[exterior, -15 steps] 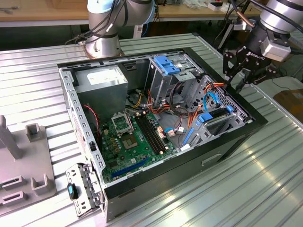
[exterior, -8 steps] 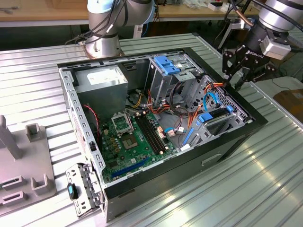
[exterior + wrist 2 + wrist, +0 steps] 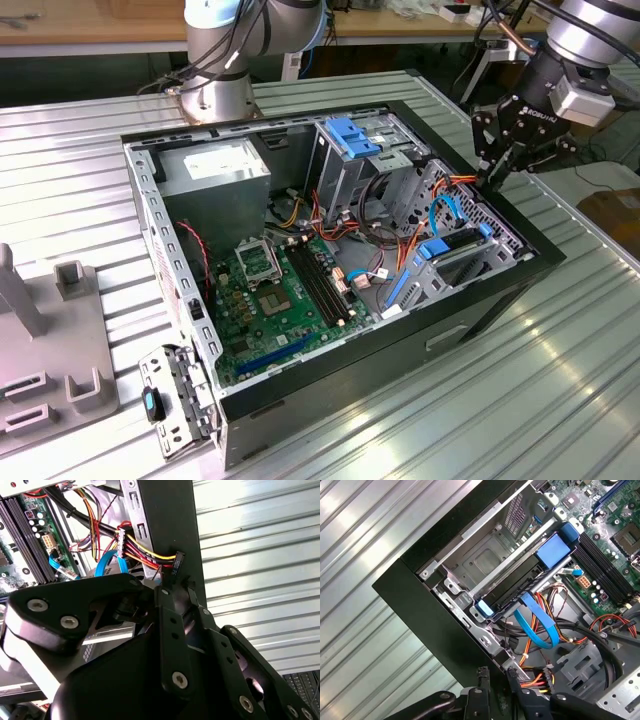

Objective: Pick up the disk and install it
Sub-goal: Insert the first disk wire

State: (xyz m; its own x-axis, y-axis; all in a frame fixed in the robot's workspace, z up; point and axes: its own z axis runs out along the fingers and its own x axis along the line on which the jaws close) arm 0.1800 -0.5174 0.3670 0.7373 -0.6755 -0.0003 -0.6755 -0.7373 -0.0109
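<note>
— Where's the disk (image 3: 520,585)?

— Down inside the computer case (image 3: 480,300). It is seated in the drive bay (image 3: 485,562) at the corner on the exterior view's right. Its blue carrier shows at both ends, and it lies along the bay's inner side, near the motherboard (image 3: 270,300).

— Any room around it?

— The bay's bare metal floor lies open between the disk and the case's black wall. The other side is tight. A blue cable (image 3: 540,625) loops just beside one end, and a bundle of wires (image 3: 145,550) sits past that.

— And the gripper (image 3: 493,180)?

— It hangs over the case's rim, close to that bundle and apart from the disk. Its fingers (image 3: 482,680) stand a narrow gap apart with nothing between them. Outside the rim the ribbed table (image 3: 560,400) runs wide.
</note>
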